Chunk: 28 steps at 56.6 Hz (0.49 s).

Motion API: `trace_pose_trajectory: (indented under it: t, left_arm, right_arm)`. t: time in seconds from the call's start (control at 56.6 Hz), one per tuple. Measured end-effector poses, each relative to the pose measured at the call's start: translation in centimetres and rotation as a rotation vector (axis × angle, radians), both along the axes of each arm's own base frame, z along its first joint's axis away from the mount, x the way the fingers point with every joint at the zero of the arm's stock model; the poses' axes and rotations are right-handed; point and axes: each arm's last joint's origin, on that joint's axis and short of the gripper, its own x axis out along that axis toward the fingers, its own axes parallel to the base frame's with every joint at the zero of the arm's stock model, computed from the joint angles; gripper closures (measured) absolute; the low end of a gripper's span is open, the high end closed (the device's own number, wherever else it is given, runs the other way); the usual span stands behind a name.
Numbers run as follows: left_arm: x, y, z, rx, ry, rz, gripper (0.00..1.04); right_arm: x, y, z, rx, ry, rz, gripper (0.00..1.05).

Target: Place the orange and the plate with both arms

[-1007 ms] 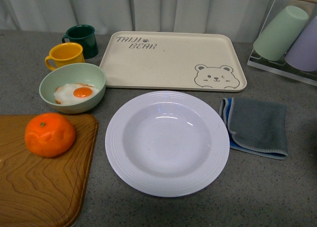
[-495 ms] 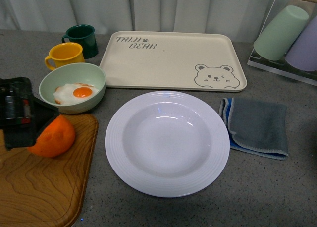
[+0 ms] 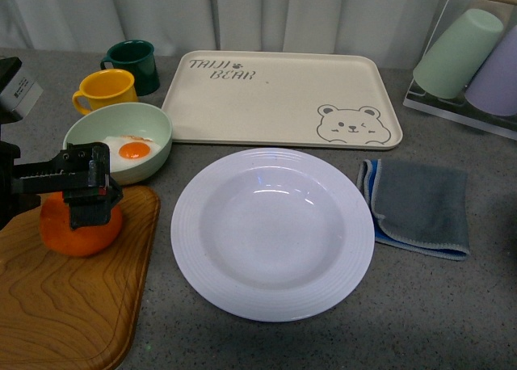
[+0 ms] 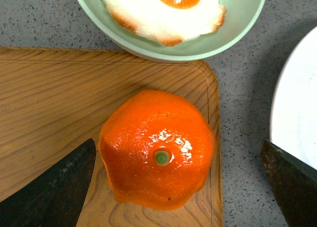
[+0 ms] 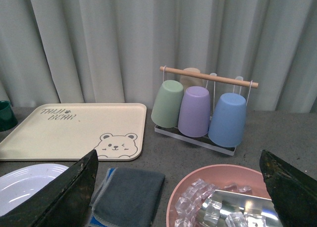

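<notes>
1. Looking through the front camera, I see the left gripper [image 3: 87, 194] low over the orange [image 3: 81, 233]. Its black body hides the top of the fruit, and the arm behind it is cut off at the frame's left side.
2. From the left wrist camera, the fingers [image 4: 49, 192] stand spread on either side of the orange [image 4: 157, 150], with bare wood showing between each tip and the peel. The gripper is released and touches nothing. Only the fingertips are in shot.
3. The orange sits stem up near the far right corner of the wooden board [image 3: 73, 305]. The board lies at the desk's near left corner and runs out of frame.
4. The plate [image 3: 272, 301] lies empty mid-desk, toward the near edge, apart from the board. Each wrist camera catches only a slice of it.
5. I cannot see the right gripper [image 5: 178, 187] in the front camera. Its own camera shows the fingers wide apart with nothing between them. Below it is a pink bowl [image 5: 218, 167] of ice cubes, cut off by the frame, holding something metallic I cannot make out.
</notes>
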Motion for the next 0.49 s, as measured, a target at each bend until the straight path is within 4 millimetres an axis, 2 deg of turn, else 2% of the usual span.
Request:
trace_pose_trajectory:
  t: [0.23, 0.406, 0.495]
  left_arm:
    - [0.6, 0.0, -1.2, 0.005, 0.044, 0.004, 0.07]
    - [0.8, 0.2, -1.5, 0.001, 0.074, 0.017, 0.36]
    - [0.8, 0.3, -1.4, -0.02, 0.077, 0.024, 0.47]
  right_arm:
    - [0.0, 0.0, 0.0, 0.0, 0.0, 0.0, 0.09]
    - [0.0, 0.0, 0.0, 0.0, 0.0, 0.0, 0.09]
    - [0.0, 0.0, 0.0, 0.0, 0.0, 0.0, 0.09]
